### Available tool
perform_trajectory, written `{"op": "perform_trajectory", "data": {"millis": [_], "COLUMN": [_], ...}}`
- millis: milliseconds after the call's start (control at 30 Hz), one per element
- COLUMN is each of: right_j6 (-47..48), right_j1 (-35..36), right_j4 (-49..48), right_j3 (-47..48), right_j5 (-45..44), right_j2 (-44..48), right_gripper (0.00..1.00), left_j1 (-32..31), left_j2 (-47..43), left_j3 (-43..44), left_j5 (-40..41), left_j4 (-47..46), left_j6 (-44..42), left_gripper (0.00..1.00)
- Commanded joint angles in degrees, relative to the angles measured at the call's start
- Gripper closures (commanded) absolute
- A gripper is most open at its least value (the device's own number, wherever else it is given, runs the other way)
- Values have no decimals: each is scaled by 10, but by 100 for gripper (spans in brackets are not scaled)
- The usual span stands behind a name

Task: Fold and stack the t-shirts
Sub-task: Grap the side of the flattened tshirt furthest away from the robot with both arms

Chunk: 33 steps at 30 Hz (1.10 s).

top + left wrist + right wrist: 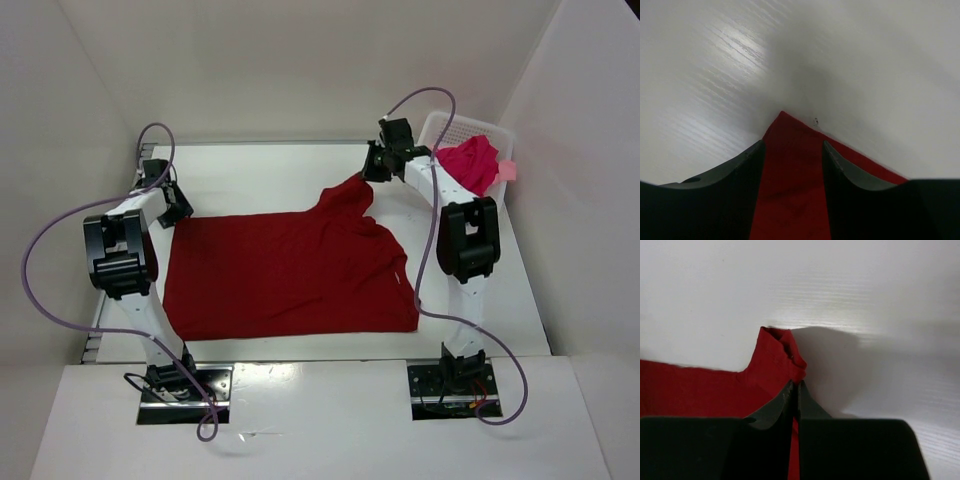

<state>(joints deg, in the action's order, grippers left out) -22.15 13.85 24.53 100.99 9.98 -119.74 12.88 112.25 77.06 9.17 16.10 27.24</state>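
Dark red cloth t-shirt [290, 275]: your right gripper [796, 384] clamps its far-right corner; left gripper [792, 144] jaws stand apart astride far-left corner.

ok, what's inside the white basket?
A crimson-pink t-shirt is heaped in the white basket, spilling over its rim, with a sliver of light pink cloth at the right edge. Anything beneath is covered.
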Motion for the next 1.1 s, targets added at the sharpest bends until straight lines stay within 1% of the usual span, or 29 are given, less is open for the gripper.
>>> {"op": "perform_trajectory", "data": {"millis": [0, 200, 233, 267, 400, 467, 533, 567, 600, 633, 700, 733, 833, 867, 900, 967, 1000, 1067], "right_j6": [12, 18, 23, 23, 28, 28, 22, 22, 22, 22, 22, 22, 22, 22, 22, 22, 22, 22], "right_j1": [1, 1, 1, 1, 7, 7, 1, 1, -6, -6, -6, -6, -6, -6, -6, -6, -6, -6], "right_j4": [2, 26, 26, 17, -3, -11, 0, 10, 24, 52, 63, 68, 63, 63, 63, 63, 58, 58], "right_j3": [51, 127, 133, 133, 125, 118, 110, 124, 135, 147, 165, 165, 158, 153, 153, 153, 153, 148], "right_j5": [3, 34, 39, 45, 53, 26, 19, 19, 19, 13, 6, 6, 6, 6, 6, 6, 11, 11], "right_j2": [-30, -66, -66, -48, -10, -10, -36, -54, -95, -115, -152, -153, -158, -153, -153, -153, -147, -139], "right_gripper": [93, 93, 93, 93, 93, 92, 92, 92, 92, 92, 92, 92, 92, 92, 92, 92, 92, 92], "left_j1": [3, 3, 3, 3, 3, 3, 3, 3, 3, 3, 3, 3, 3, 3, 3, 3, 3, 3], "left_j2": [15, 25, 25, 25, 39, 45, 50, 50, 56, 56, 63, 63, 68, 68, 68, 68, 68, 58], "left_j3": [31, 43, 49, 49, 54, 59, 59, 59, 59, 59, 59, 59, 59, 59, 59, 64, 64, 59], "left_j5": [14, 28, 35, 35, 35, 35, 35, 35, 35, 35, 35, 35, 23, 23, 23, 18, 18, 18], "left_j4": [-8, -13, -13, -13, -19, -13, -13, -13, -13, -13, -13, -13, -13, -19, -19, -19, -19, -19], "left_j6": [9, 9, 9, 9, 4, 4, 4, -2, -2, -2, -2, -2, -2, -2, -2, -2, -2, 4], "left_gripper": [43, 44, 46, 47, 47, 47, 47, 49, 49, 50, 50, 50, 56, 61, 64, 74, 85, 94]}}
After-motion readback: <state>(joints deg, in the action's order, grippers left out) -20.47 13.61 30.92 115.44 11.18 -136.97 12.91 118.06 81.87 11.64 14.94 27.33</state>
